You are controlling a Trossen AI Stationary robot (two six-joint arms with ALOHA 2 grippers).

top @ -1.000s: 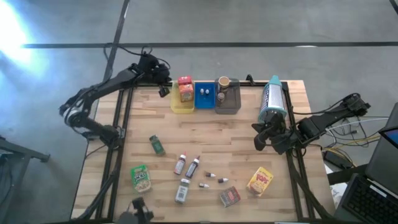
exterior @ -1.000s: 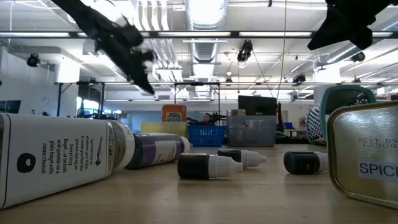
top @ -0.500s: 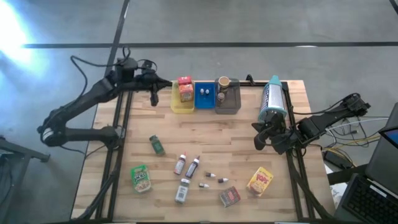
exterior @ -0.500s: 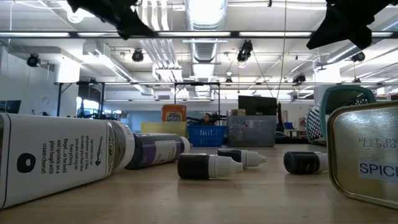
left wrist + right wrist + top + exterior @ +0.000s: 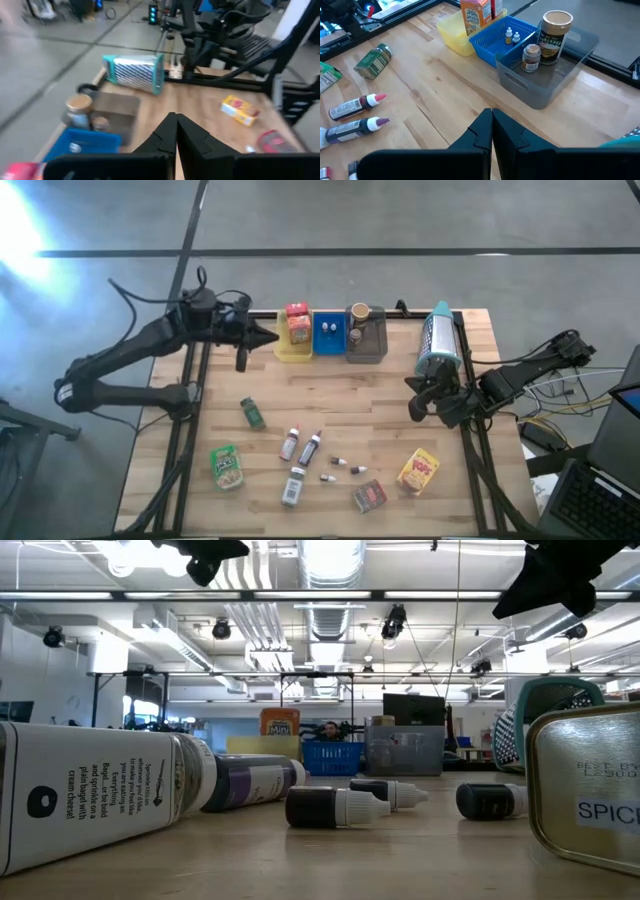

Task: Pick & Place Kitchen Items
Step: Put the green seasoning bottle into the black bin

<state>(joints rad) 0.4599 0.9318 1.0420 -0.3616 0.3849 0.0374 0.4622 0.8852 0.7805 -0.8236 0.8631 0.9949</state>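
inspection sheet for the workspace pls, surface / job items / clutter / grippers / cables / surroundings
Surface: wooden table, bare in the middle.
Job's things: orange box in yellow tray; two vials in blue tray; two jars in grey tray; bottles, green pouch, yellow pouch loose.
Clutter: grater lying flat.
Grippers: left gripper near yellow tray, shut, empty; right gripper at right edge, shut, empty.
Cables: on both arms.
Surroundings: workshop.

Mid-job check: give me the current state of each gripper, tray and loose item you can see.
left gripper: jaws shut, empty, beside the yellow tray
right gripper: jaws shut, empty
yellow tray: holds upright snack boxes
blue tray: holds two upright vials
grey tray: holds two upright jars
green jar: on its side
two slim bottles: lying flat
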